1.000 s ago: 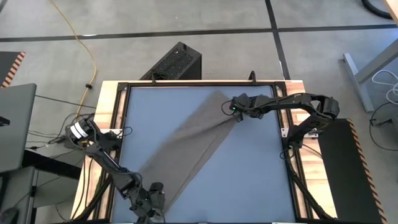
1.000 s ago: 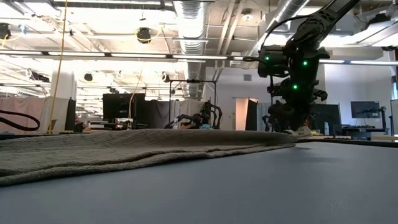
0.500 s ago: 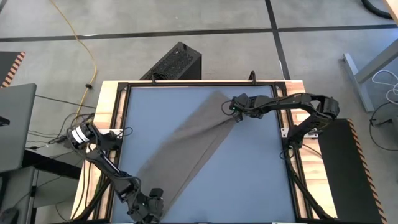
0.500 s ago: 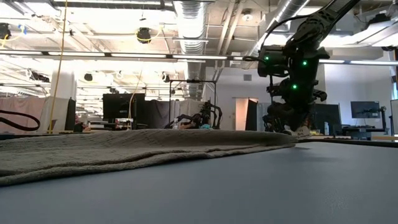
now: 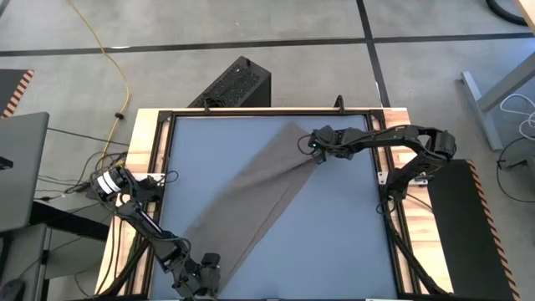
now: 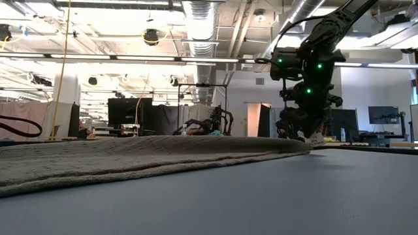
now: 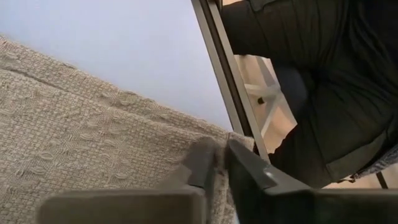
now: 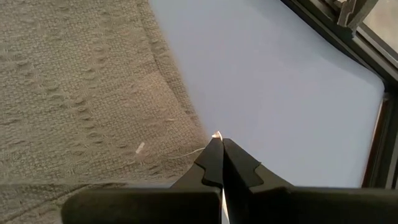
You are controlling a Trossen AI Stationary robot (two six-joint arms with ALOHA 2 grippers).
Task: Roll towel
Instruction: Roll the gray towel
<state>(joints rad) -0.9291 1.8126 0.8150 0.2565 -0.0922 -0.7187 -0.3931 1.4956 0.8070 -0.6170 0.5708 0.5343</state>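
On the blue-grey table point(image 5: 343, 234), laid diagonally: the towel point(image 5: 251, 196), a long taupe band running from the far middle of the surface down to the near-left edge. Folded lengthwise, by the look of the ridge along its length in the low view, with the coarse woven texture plain in both wrist views. Flat against the tabletop everywhere except near its two ends.

At the far end, the right gripper point(image 5: 317, 155), reaching in from the right side of the table, fingers pinched tight on the towel's far-right corner. In the right wrist view, fingertips point(image 8: 214, 158) pressed together with a sliver of white tag point(image 8: 217, 135) showing right at the pinch point and bare table just beyond. In the low view, the same gripper point(image 6: 302, 136) low over the far end of the cloth, green lights glowing on the wrist above.

At the near-left edge, the left gripper point(image 5: 199, 276), down at the towel's near end beside the dark table frame point(image 7: 227, 74). Fingers point(image 7: 202, 162) clamped together on the towel's corner there, cloth bunched up slightly between them.
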